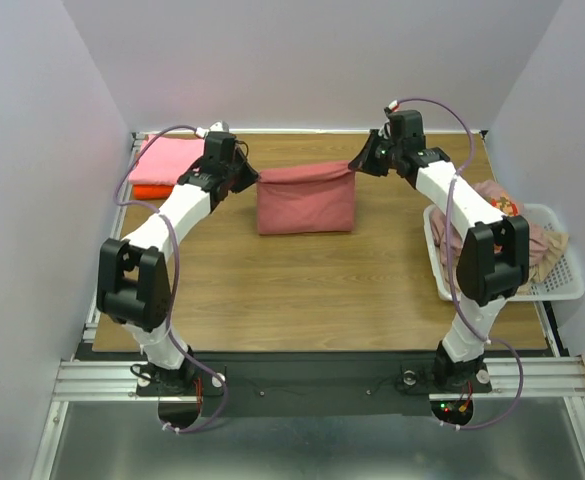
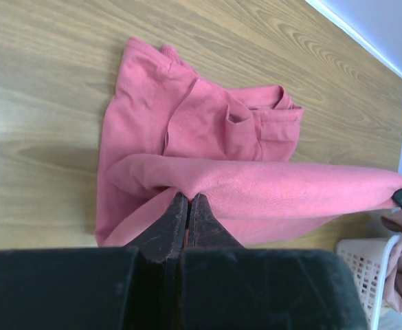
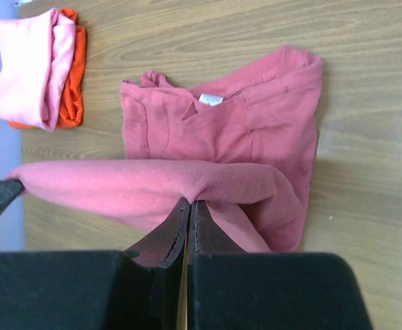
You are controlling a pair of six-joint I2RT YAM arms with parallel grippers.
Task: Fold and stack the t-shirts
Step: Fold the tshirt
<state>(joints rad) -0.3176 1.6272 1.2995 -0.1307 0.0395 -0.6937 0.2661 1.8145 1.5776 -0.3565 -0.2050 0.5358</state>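
Left wrist view gives me the clearest read on my left gripper [image 2: 189, 204]: the jaws are clamped together with no gap, and a fold of the dusty rose-red t-shirt [image 2: 187, 124] is pinched between the tips. Right wrist view shows the same for my right gripper [image 3: 190, 206], which is pressed tight on the opposite end of that same edge. Between the two pinches the cloth is drawn into a long ridge raised off the table [image 1: 302, 290]. The rest of the shirt, neckline included, lies spread on the wood beneath it.

From the top camera I see this shirt on the far half of the table, about mid-width. It reads as a rectangle, its top edge pulled straight between my two grippers.

At the table's far left corner a folded light pink t-shirt [image 1: 172, 155] sits on top of a bright orange t-shirt [image 1: 144, 190]. At the table's right edge stands a white mesh basket [image 1: 572, 290]. A heap of shirts [image 1: 544, 245] in pale pink and beige fills it and rises above the rim. I can't separate that heap piece by piece.
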